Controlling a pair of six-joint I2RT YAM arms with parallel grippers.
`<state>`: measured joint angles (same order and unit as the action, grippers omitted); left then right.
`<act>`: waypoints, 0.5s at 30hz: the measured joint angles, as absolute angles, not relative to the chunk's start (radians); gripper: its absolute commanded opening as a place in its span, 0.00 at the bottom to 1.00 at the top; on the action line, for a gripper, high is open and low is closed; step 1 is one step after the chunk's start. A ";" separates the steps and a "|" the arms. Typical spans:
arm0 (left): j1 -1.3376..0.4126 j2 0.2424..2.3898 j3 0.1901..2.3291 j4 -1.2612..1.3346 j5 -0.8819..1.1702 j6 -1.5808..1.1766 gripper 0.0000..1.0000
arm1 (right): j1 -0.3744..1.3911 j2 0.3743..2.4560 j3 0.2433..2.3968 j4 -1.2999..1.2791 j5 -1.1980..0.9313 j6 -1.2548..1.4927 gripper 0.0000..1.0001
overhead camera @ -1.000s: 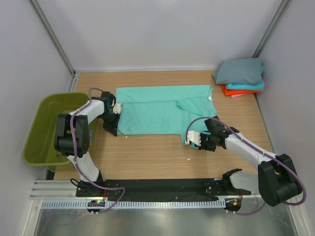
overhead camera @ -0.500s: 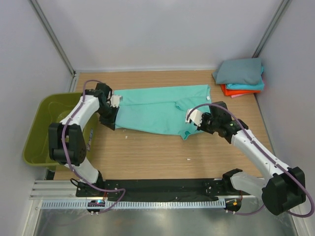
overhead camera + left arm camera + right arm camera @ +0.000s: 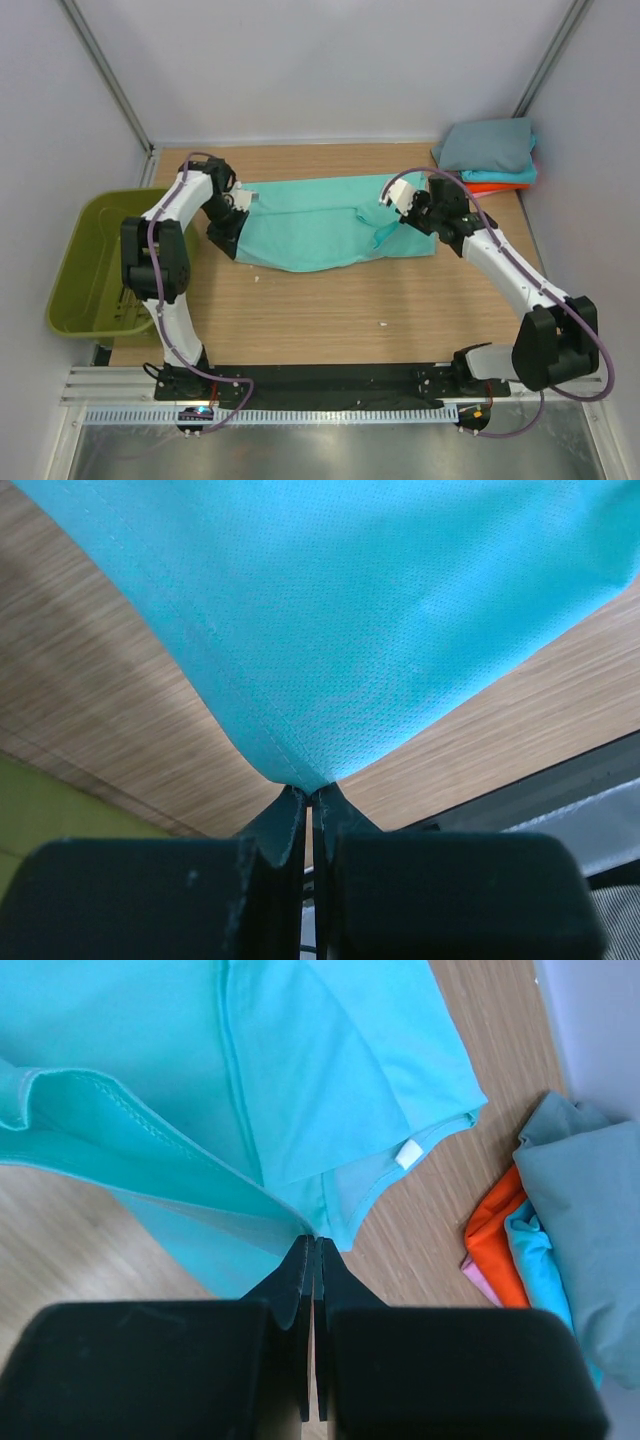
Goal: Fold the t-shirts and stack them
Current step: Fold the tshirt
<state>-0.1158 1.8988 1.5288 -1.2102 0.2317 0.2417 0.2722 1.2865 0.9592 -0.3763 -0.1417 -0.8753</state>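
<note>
A mint-green t-shirt (image 3: 320, 220) lies across the middle of the table, its near half lifted and carried toward the far edge. My left gripper (image 3: 238, 205) is shut on its left hem corner (image 3: 300, 770). My right gripper (image 3: 405, 205) is shut on its sleeve edge (image 3: 300, 1222), above the collar with its white tag (image 3: 407, 1154). A stack of folded t-shirts sits at the far right: slate grey (image 3: 487, 146) on top, cyan (image 3: 500, 176) and orange-red (image 3: 490, 187) below; it also shows in the right wrist view (image 3: 585, 1200).
An olive-green plastic basket (image 3: 95, 262) stands off the table's left edge. Grey walls close in the back and both sides. A black rail (image 3: 330, 380) runs along the near edge by the arm bases.
The right gripper has carried the shirt's near sleeve away from me toward the far edge, folding the shirt's lower half over its upper half. The right gripper moved farthest.
</note>
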 measured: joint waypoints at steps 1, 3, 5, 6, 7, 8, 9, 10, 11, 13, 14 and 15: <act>-0.115 1.916 1.538 -1.220 0.234 0.245 0.00 | 0.263 1.309 0.975 -0.367 -0.142 -0.873 0.01; -0.110 1.941 1.552 -1.241 0.239 0.249 0.00 | 0.245 1.371 1.025 -0.348 -0.145 -0.868 0.02; -0.102 1.958 1.583 -1.267 0.241 0.252 0.00 | 0.230 1.429 1.079 -0.330 -0.152 -0.863 0.02; -0.099 1.966 1.607 -1.278 0.244 0.252 0.00 | 0.222 1.466 1.114 -0.316 -0.156 -0.862 0.02; -0.094 1.975 1.634 -1.283 0.246 0.252 0.00 | 0.216 1.490 1.140 -0.309 -0.160 -0.861 0.01; -0.089 1.986 1.670 -1.293 0.249 0.252 0.00 | 0.212 1.518 1.171 -0.297 -0.163 -0.861 0.01; -0.084 2.002 1.712 -1.298 0.251 0.250 0.00 | 0.207 1.545 1.202 -0.292 -0.168 -0.861 0.01; -0.079 2.021 1.756 -1.302 0.254 0.247 0.00 | 0.204 1.577 1.239 -0.287 -0.173 -0.861 0.01; -0.075 2.045 1.805 -1.314 0.258 0.244 0.00 | 0.200 1.600 1.267 -0.281 -0.178 -0.862 0.01; -0.066 2.102 1.909 -1.317 0.263 0.240 0.00 | 0.196 1.663 1.342 -0.268 -0.187 -0.862 0.02; -0.063 2.137 1.966 -1.328 0.265 0.238 0.00 | 0.194 1.693 1.376 -0.258 -0.190 -0.862 0.01; -0.060 2.175 2.024 -1.325 0.266 0.235 0.00 | 0.191 1.721 1.406 -0.250 -0.193 -0.862 0.01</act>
